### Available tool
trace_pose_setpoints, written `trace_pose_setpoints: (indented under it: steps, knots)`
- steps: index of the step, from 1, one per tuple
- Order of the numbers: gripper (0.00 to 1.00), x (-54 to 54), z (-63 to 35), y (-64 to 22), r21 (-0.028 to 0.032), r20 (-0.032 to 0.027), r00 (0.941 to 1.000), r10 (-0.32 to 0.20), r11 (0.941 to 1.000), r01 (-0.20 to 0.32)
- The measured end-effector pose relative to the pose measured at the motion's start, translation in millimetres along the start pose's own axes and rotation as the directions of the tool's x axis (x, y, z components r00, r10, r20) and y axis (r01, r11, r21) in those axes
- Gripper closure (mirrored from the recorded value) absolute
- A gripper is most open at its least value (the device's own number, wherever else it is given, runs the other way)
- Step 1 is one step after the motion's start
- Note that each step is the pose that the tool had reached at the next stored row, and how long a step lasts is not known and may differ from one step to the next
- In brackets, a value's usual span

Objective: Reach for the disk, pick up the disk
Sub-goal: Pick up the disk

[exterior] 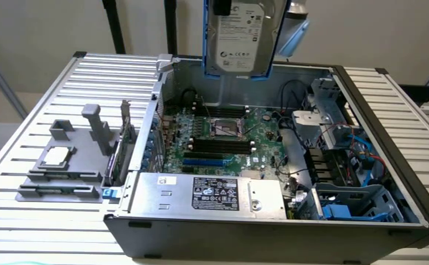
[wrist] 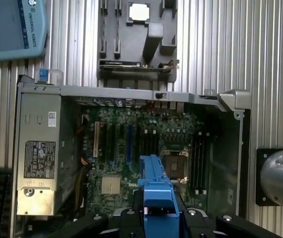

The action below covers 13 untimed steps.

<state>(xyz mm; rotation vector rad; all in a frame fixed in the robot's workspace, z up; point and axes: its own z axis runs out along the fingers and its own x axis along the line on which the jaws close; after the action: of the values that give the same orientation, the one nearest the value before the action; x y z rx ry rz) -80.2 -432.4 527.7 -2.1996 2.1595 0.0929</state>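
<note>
The disk [exterior: 240, 38], a silver-grey hard drive with a white label in a bright blue bracket, hangs upright high above the open computer case [exterior: 273, 229], clear of everything inside. In the wrist view its blue bracket edge [wrist: 156, 186] sticks out between the black fingers [wrist: 131, 218] of my gripper [wrist: 159, 214], which is shut on it. Below the disk lies the motherboard [wrist: 131, 158] with its bare processor socket [wrist: 175, 166].
A large silver power supply box [exterior: 214, 193] fills the case's front. A grey fixture [exterior: 63, 165] holding a small square chip [exterior: 58, 157] sits on the slatted table [exterior: 22, 221] at the exterior view's left. A drive cage [exterior: 354, 201] with blue parts is in the case's right corner. A teach pendant [wrist: 12, 25] lies on the table.
</note>
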Motion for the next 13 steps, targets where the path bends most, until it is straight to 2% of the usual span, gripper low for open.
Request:
trace_pose_setpoints:
  steps: [13]
  knots:
    - [0.67, 34.3, -0.8, -35.5, 0.0000, 0.0000, 1.0000, 0.000, 1.0000, 0.000]
